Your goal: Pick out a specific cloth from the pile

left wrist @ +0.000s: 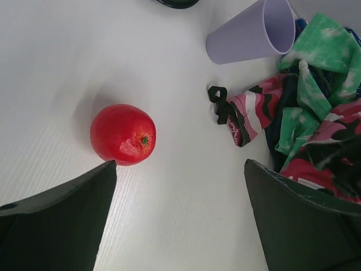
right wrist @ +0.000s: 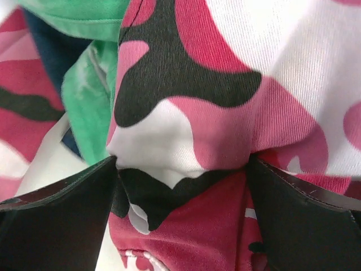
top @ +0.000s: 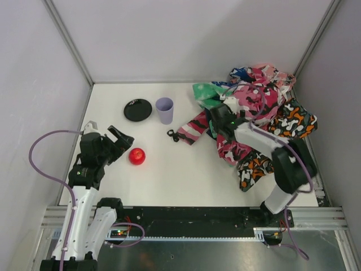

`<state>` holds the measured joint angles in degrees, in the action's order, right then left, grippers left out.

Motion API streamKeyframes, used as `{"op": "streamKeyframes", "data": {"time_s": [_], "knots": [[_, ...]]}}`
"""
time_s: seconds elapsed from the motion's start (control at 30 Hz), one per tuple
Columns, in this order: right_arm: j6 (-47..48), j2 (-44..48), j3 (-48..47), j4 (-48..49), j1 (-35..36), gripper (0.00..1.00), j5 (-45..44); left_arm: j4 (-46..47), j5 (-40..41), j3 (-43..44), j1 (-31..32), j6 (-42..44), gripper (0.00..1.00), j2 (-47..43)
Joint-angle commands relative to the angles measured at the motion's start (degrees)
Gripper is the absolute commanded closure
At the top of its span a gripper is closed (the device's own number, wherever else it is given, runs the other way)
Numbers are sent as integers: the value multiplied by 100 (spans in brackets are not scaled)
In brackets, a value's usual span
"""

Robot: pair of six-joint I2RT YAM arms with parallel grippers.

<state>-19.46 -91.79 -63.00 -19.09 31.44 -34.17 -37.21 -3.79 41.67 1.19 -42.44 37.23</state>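
Observation:
The pile of bright garments lies at the back right: pink camouflage, green-white tie-dye and orange-black-white print. My right gripper is pushed into the pile's left side. Its jaws stand open, with a fold of pink camouflage fabric bulging between them. Of the dark blue cloth only a plain sliver shows, between the green and pink fabrics. My left gripper hovers open over bare table, holding nothing.
A red apple sits just ahead of the left fingers. A purple cup and a black dish stand behind it. A pink camouflage leg with a black strap trails out of the heap toward the table's middle. Walls enclose three sides.

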Motion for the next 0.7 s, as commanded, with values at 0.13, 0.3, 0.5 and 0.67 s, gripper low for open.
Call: {"op": "streamKeyframes", "data": {"time_s": [0.13, 0.3, 0.5, 0.67], "knots": [[-390, -2293, -1283, -892, -389, 2, -648, 177, -112, -63, -25, 69, 0, -104], [-601, -2631, -1506, -1199, -588, 47, -873, 175, -104, -16, -23, 76, 0, -45], [-21, -1607, -1513, -650, -607, 99, -1056, 190, -166, 69, -22, 77, 0, 57], [827, 80, -1513, 476, -634, 100, -432, 351, -400, 63, -18, 40, 0, 201]]}}
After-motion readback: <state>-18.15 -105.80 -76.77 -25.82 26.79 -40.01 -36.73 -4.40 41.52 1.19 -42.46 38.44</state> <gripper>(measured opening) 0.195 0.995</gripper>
